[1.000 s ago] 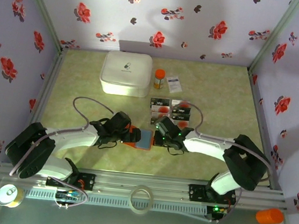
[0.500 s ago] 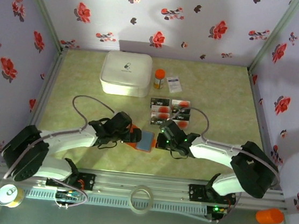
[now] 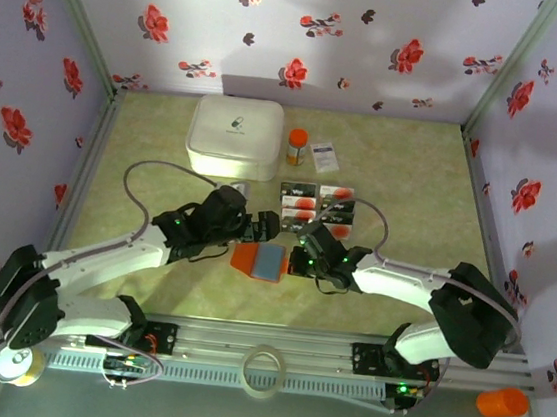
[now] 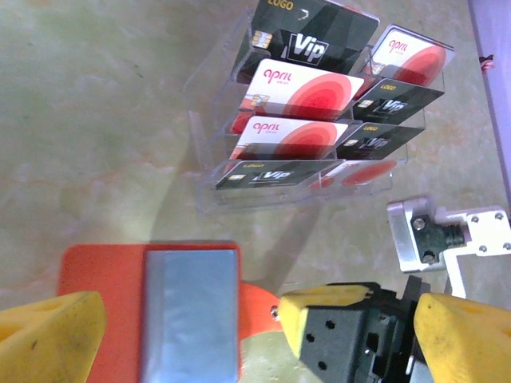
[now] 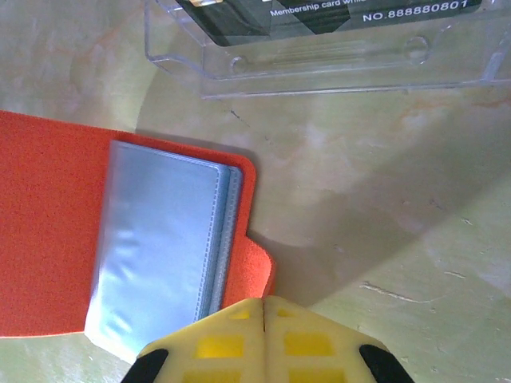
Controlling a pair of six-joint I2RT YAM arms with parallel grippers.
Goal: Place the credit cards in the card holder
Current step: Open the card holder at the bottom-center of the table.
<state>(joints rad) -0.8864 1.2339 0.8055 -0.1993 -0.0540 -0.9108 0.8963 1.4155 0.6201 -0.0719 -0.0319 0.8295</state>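
1. The overhead view was brightly, evenly lit, yet soft and hazy.
2. A broad soft shadow crossed the table (image 5: 383,239) in the right wrist view.
3. The left wrist view had pale glare, its bottom edge blurred.

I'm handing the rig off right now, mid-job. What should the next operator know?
Left gripper: open and empty, hovering between the card holder and the clear rack.
Right gripper: shut, tips at the card holder's right flap. I cannot tell whether it pinches the flap.
Card holder: lying open on the table, sleeves facing up, no card visible in it.
Credit cards: standing in the clear rack just beyond the card holder.
Done: card holder is open.
Left: take cards from the rack and slide them into the sleeves.
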